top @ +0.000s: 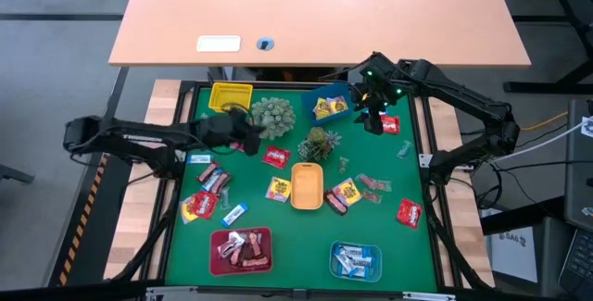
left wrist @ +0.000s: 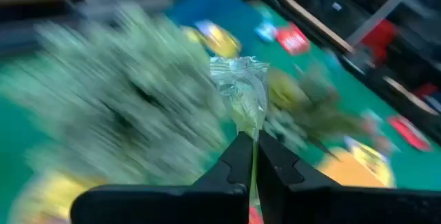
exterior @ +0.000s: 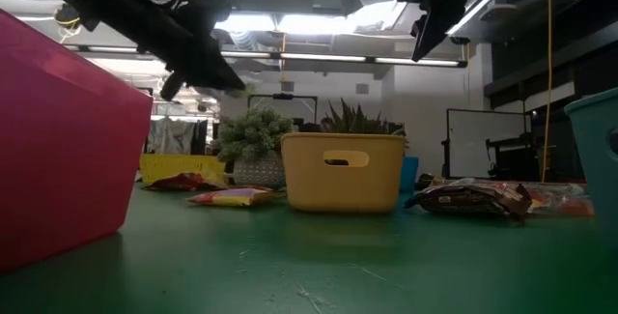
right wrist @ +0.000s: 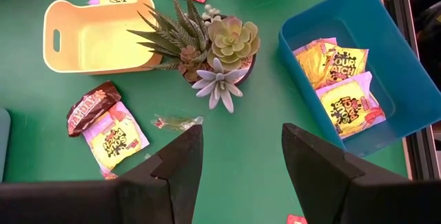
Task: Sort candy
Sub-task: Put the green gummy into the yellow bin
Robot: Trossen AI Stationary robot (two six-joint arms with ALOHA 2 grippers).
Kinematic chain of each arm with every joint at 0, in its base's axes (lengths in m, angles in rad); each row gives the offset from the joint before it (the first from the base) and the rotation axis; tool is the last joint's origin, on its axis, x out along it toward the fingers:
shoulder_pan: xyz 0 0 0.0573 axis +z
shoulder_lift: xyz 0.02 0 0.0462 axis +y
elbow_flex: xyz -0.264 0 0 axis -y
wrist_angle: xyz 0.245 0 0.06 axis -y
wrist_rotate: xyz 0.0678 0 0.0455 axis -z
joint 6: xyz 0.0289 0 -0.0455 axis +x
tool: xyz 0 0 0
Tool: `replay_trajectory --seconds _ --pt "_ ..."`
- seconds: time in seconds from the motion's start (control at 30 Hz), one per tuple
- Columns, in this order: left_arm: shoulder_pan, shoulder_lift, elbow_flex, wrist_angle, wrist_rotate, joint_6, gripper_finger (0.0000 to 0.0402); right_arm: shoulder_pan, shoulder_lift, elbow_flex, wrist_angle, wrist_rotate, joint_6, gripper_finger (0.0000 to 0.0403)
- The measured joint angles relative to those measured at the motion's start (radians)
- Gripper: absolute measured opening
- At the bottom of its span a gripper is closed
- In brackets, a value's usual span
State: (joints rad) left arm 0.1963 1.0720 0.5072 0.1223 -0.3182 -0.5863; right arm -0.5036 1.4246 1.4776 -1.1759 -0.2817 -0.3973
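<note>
Wooden desk behind; ceiling strip lights, perhaps a whiteboard.

Bright ceiling lights are glaring in the low view; motion blur is smearing the left wrist view's background.

Overhead looks down; low level; both share orange tray.

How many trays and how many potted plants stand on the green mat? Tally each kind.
Trays: 5 (yellow tray, blue tray, orange tray, red tray, light blue tray)
Plants: 2 (spiky plant, succulent)
Total: 7
</note>
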Motion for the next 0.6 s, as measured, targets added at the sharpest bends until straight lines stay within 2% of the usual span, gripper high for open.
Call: replay_trajectory --seconds 0.13,0.33,0.6 --pt "0.134 -0.055 0.0 -0.014 -0.067 0.119 0.0 0.0 0.0 0.0 0.0 0.0 0.0 0.0198" --pt "0.319 -0.059 0.001 -0.046 -0.094 0.218 0.0 0.0 0.0 0.0 0.002 0.0 0.0 0.0198" --pt "0.458 -0.043 0.001 -0.123 -0.178 0.257 0.0 0.0 0.0 0.0 0.009 0.0 0.0 0.0198"
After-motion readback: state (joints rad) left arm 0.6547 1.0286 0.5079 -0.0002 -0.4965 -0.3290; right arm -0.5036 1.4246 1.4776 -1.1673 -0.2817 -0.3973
